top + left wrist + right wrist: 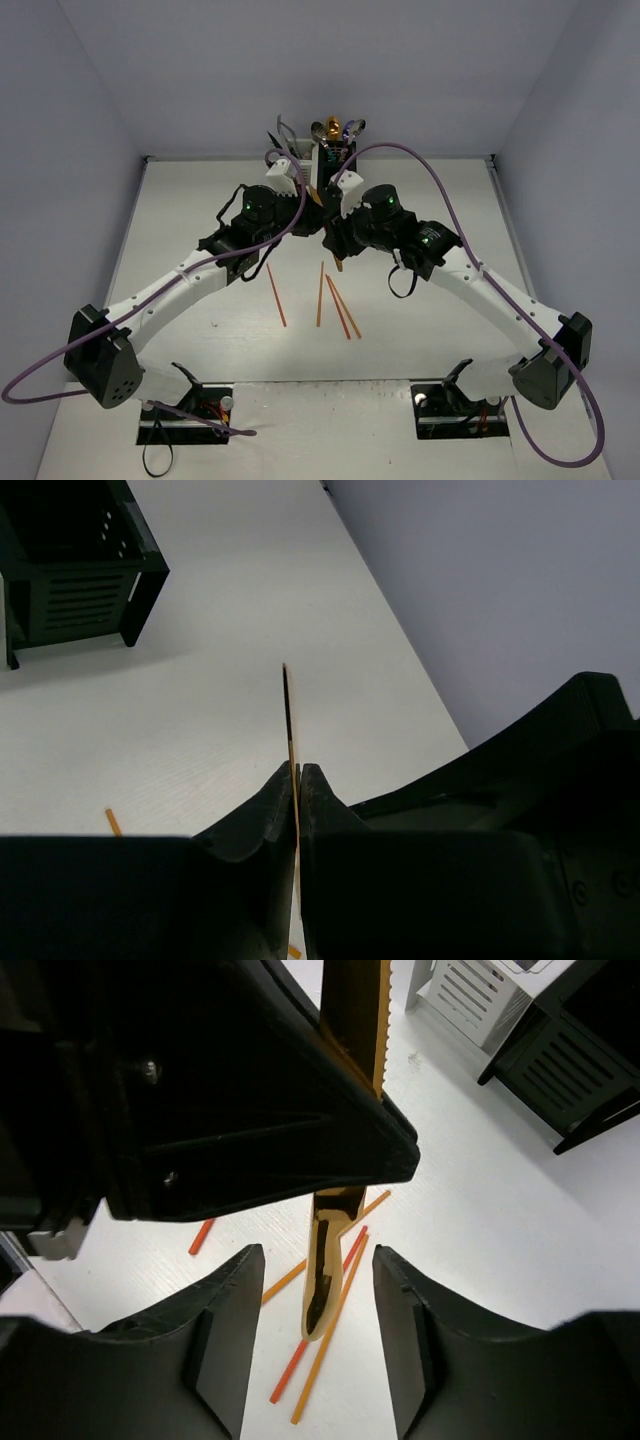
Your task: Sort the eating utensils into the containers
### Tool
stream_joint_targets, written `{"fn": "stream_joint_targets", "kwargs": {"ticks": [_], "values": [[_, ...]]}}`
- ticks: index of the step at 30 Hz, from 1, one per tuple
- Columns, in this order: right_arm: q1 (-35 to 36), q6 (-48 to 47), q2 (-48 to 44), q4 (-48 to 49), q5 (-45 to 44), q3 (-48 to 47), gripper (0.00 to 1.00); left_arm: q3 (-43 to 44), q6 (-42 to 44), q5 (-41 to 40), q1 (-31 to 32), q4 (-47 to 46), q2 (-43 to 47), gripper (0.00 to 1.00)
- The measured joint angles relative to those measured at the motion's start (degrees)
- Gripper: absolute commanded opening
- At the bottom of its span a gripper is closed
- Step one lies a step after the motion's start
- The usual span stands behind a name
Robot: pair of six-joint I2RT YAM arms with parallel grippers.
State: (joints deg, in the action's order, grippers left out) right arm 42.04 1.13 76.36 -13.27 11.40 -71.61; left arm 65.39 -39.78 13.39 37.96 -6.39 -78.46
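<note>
Handover looks like the step in hand, and it turns on how the gold knife (356, 1005) sits between the two arms. The left jaws are clamped shut on it. In the left wrist view the knife shows edge-on as a thin gold line running up and down the picture at the fingertips (265, 800), and its long axis lies across the way the left arm (180, 280) points. The right jaws stand partly open, one finger (225, 1340) on either side of the knife's plain end, with a gap on both sides; they grip nothing. In the right wrist view the toothed edge of the blade rises past the left arm's black body, and the plain end hangs low between the right fingers, above the surface (200, 210)

From above, the knife runs roughly near-to-far at the middle of the surface, its far end close to the containers (332, 152), which stand at the far edge with several utensils (333, 128) upright in them. The left arm alone carries the knife, so it is the arm placed to deliver it. In the left wrist view the black container (85, 580) lies ahead and to the left of the knife's tip, well apart from it. I judge the move calls for a swing that way, with the knife tipped upright over the opening. Orange chopsticks (320, 295) lie loose on the surface nearer the bases, mostly lengthwise, not yet sorted
</note>
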Motion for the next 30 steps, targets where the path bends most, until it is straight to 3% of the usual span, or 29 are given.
{"fn": "stream_joint_targets", "kwargs": {"ticks": [1,6,10,19,26,30], "values": [[0.00,0.02,-0.05,0.17,-0.01,0.00,0.64,0.00,0.42,-0.45,-0.06,0.03,0.00,0.00],[-0.20,-0.12,-0.34,0.41,-1.34,0.08,0.87,0.13,3.11,-2.59,-1.61,0.06,-0.06,0.00],[-1.56,0.19,-2.93,0.63,-3.97,1.91,0.97,3.48,5.41,-3.05,-6.13,0.29,-2.05,0.00],[-7.01,2.16,-11.59,1.05,-6.94,8.36,1.00,21.84,11.62,-3.87,-17.31,-1.24,-15.24,0.00],[-8.67,4.47,-13.14,0.92,-7.06,11.86,1.00,34.95,14.17,-3.26,-19.63,-3.87,-30.29,0.00],[-8.70,5.50,-13.14,0.85,-6.95,13.21,1.00,36.87,15.38,-3.11,-19.65,-3.96,-36.32,0.00]]}}
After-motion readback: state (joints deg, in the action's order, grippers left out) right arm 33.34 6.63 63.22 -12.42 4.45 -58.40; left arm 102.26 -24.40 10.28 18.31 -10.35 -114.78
